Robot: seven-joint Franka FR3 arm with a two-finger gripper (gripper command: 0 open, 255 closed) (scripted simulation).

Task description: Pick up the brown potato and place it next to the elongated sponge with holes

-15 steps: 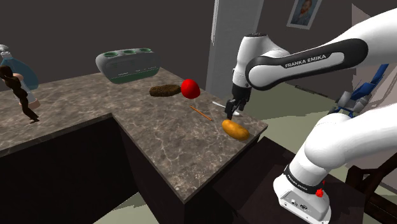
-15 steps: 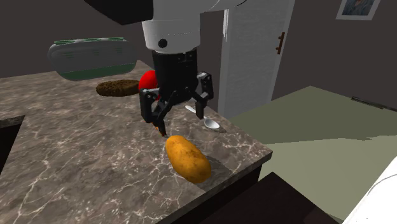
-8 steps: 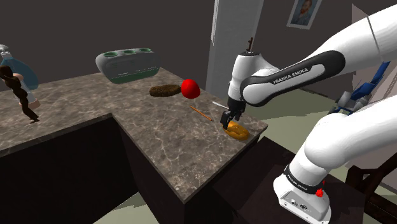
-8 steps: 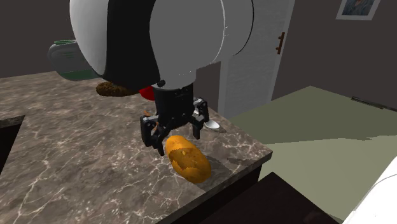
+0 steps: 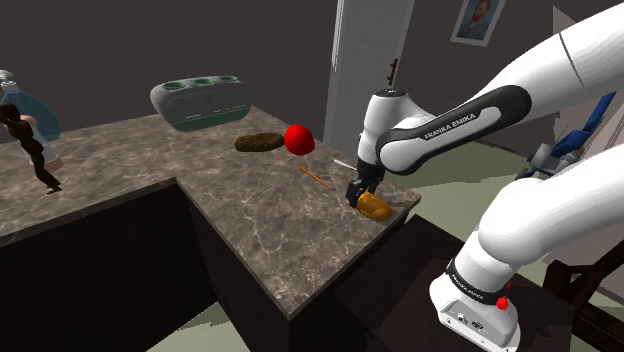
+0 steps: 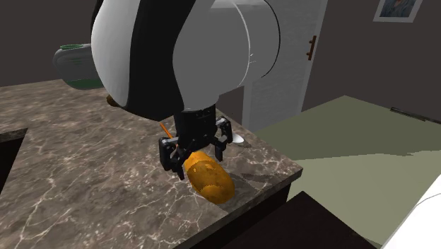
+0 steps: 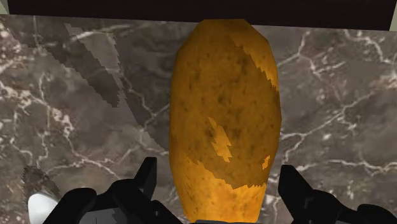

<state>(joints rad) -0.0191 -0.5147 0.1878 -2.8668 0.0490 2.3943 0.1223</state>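
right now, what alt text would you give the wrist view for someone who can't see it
An oblong orange-brown potato lies on a dark marbled countertop. The end nearest the camera sits between the open all-black two-finger gripper, whose fingers stand apart on either side of it.

One potato (image 5: 375, 207), one sponge (image 5: 259, 142), one orange stick (image 5: 316, 177)

Shoulder: we overlook the worktop (image 5: 270, 230).
Second exterior: we near its corner.
Wrist: we look down, closest.
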